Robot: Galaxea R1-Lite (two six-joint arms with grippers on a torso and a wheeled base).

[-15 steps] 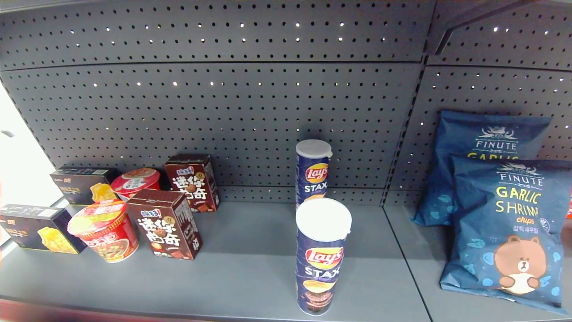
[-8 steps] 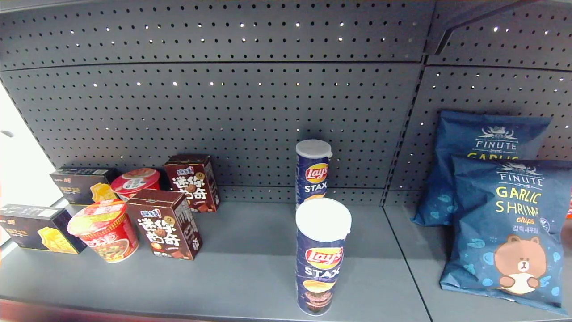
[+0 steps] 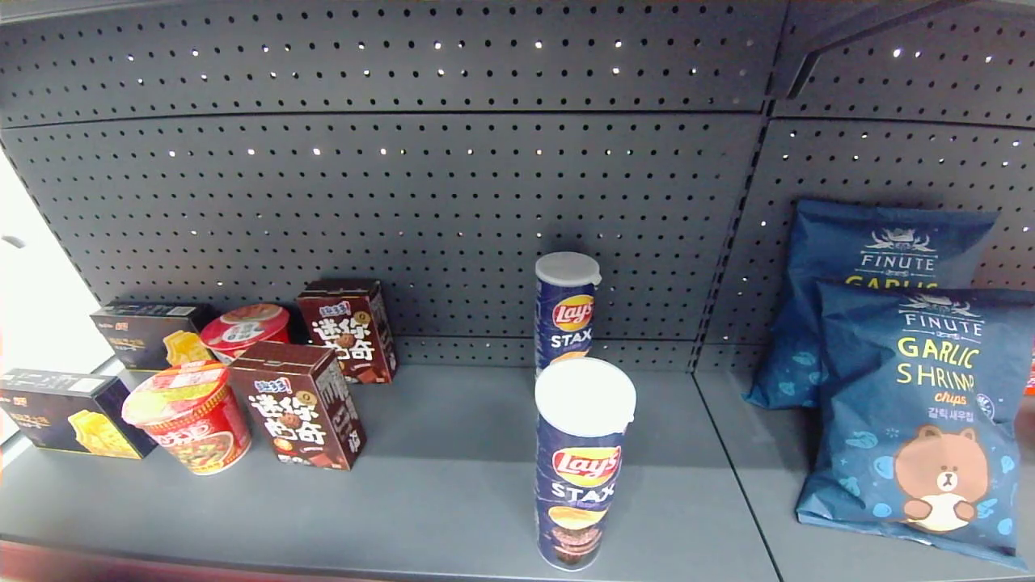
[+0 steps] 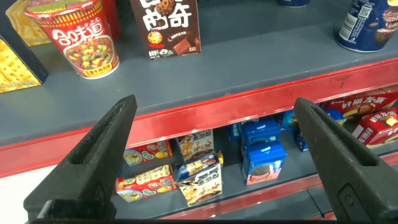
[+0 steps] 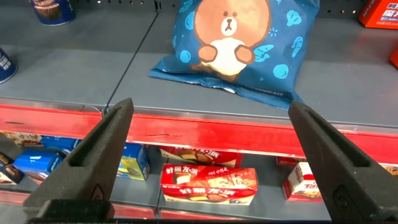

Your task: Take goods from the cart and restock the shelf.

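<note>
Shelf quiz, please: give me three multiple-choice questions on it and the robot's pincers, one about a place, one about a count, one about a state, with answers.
1. Where is the front cup?
A) between a black box and a brown box
B) on top of a box
C) lying on its side, alone

2. How many cans stand on the shelf?
A) one
B) two
C) four

3. How are the left pincer and right pincer?
A) both open, empty
B) both shut on cans
C) one open, one shut

Answers:
1 A, the two boxes flank it in the head view.
2 B, one stands in front and one behind.
3 A, each wrist view shows the fingers spread with nothing between them.
</note>
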